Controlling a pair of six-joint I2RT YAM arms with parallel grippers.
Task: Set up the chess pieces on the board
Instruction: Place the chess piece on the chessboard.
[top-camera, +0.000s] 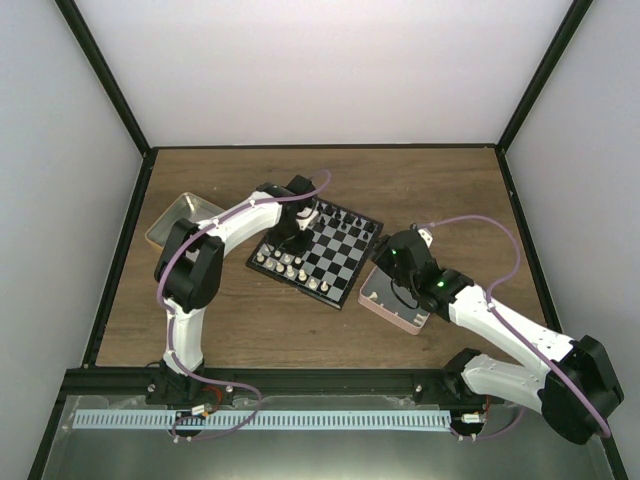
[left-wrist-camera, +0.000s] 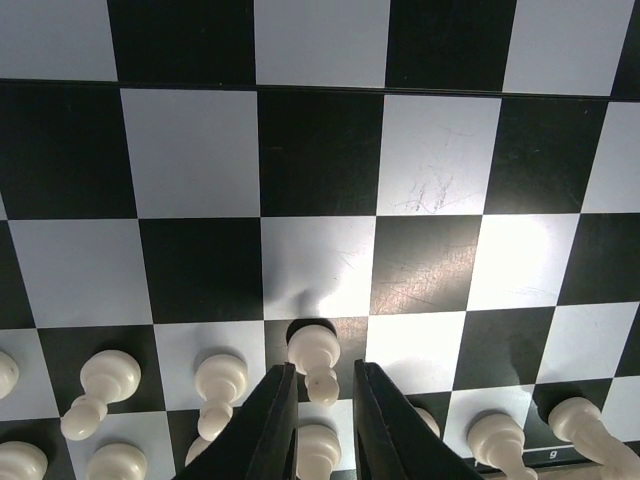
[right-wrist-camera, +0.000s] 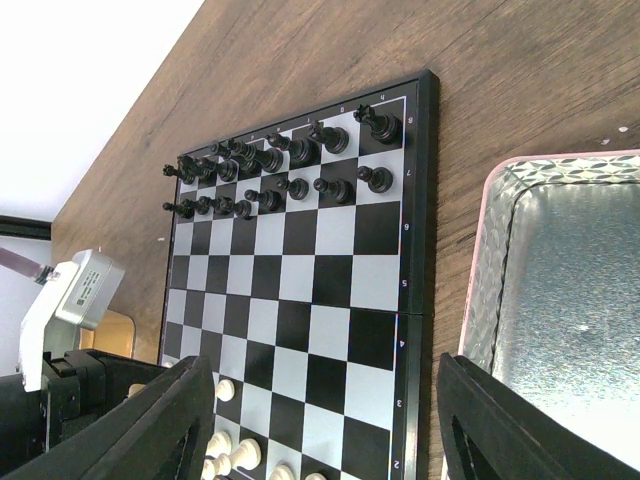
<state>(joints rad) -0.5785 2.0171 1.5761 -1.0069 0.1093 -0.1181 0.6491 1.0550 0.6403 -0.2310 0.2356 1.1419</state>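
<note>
Clock: read from the overhead view, board centre as the middle, 6 o'clock toward the arm bases
Right gripper (right-wrist-camera: 325, 365): at 4 o'clock, hovering over the pink tray (right-wrist-camera: 560, 300), jaws spread wide with nothing between them
Pink tray: just beside the board's 4 o'clock edge; the part in view holds no pieces
Left gripper (left-wrist-camera: 325, 370): reaching in from 8 o'clock, low over the white ranks, jaws narrow
White pawn (left-wrist-camera: 314, 350): upright on a dark square right at the left fingertips (left-wrist-camera: 283, 385); I cannot tell whether they pinch it or merely flank it
White pieces (left-wrist-camera: 110, 375): two crowded rows along the board's 8 o'clock edge, close on both sides of the fingers
Board (right-wrist-camera: 300, 280): centre of the table (top-camera: 420, 190), turned at an angle, middle squares bare
Black pieces (right-wrist-camera: 270, 160): two rows standing along the 1 o'clock edge
Tin (top-camera: 180, 220): at 10 o'clock, well apart from the board
Progress: seemingly close to finished
Risk: each finger is far bulkier than a pawn, so opening or lifting could sweep neighbouring white pieces over
Risk: any sideways drag while withdrawing may tip this pawn or slide it off its square
</note>
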